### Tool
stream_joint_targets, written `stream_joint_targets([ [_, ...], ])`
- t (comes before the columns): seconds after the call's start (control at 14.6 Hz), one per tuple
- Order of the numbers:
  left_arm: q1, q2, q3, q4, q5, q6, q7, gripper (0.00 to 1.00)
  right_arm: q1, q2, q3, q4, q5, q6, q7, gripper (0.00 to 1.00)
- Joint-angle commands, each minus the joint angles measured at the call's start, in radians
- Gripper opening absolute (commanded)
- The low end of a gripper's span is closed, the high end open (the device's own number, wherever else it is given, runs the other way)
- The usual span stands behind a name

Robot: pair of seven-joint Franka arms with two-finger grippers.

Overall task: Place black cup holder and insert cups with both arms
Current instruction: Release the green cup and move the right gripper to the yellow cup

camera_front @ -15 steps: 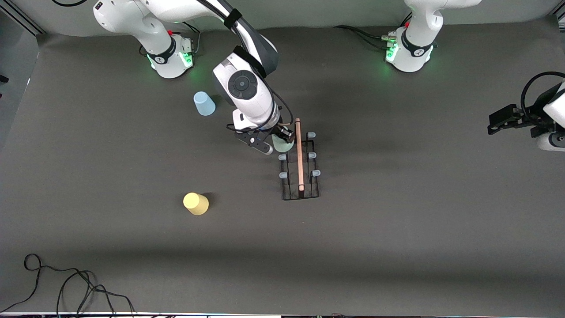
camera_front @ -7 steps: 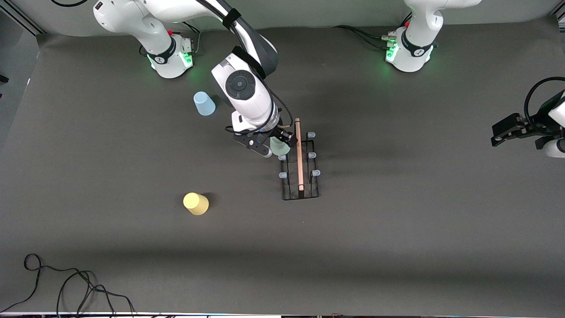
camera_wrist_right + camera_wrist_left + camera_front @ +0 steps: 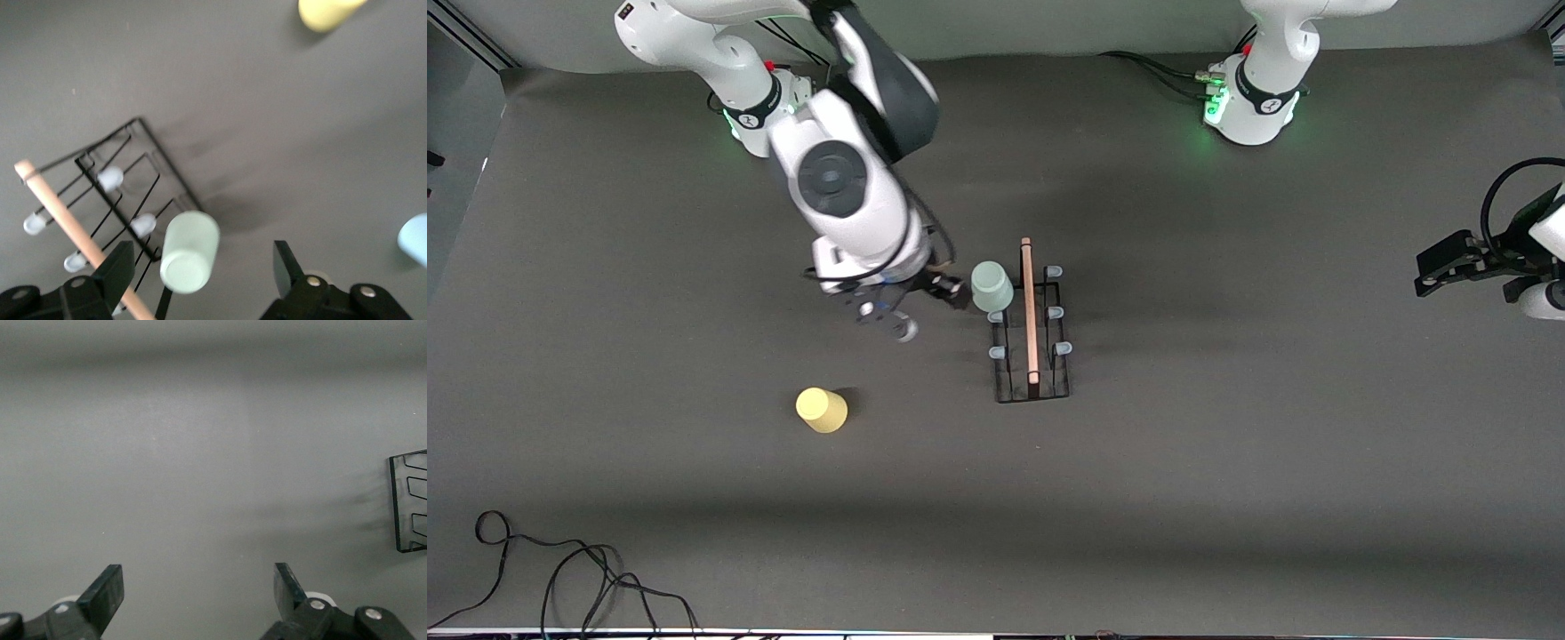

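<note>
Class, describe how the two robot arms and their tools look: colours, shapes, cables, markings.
Both arms are glossy white jointed tubes with black bands, on white green-lit bases. The right arm shows a round dark grey cap. Each black two-fingered tool, left tool and right tool, trails black cable.

Worktop (image 3: 1227, 498) covered edge to edge in dark grey matte sheet, faint crease band across it near front camera. Lighter grey wall strip along worktop edge farthest from front camera. Black cable tangle (image 3: 560, 578) on worktop at corner nearest front camera, toward right arm's end. Light even and diffuse, soft shadows; green glow on sheet near wall strip.
</note>
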Motion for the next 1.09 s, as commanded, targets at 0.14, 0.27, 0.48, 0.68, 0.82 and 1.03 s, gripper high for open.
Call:
stream_joint_targets([
  [0.14,0.000,-0.008,0.000,-0.008,0.015,0.008,-0.002,1.00,-0.024,0.021,-0.149,0.011,-0.006,-0.055,-0.358,0.92],
  [0.27,0.002,-0.007,-0.002,-0.005,-0.003,0.029,-0.008,1.00,-0.091,0.032,-0.159,-0.002,-0.006,-0.047,-0.485,0.92],
  [0.48,0.002,-0.008,-0.002,-0.007,-0.003,0.036,-0.007,1.00,-0.173,0.056,-0.159,-0.033,0.000,0.000,-0.628,0.92],
  [0.68,0.000,-0.008,-0.002,-0.007,-0.002,0.034,-0.008,1.00,-0.188,0.087,-0.157,-0.105,0.001,0.144,-0.664,0.92],
  [0.82,0.000,-0.008,-0.002,-0.007,-0.002,0.033,-0.008,1.00,-0.188,0.124,-0.157,-0.149,0.003,0.247,-0.668,0.92],
  [1.03,0.000,-0.008,-0.002,-0.008,-0.002,0.029,-0.008,1.00,-0.179,0.168,-0.153,-0.200,0.004,0.365,-0.669,0.92],
])
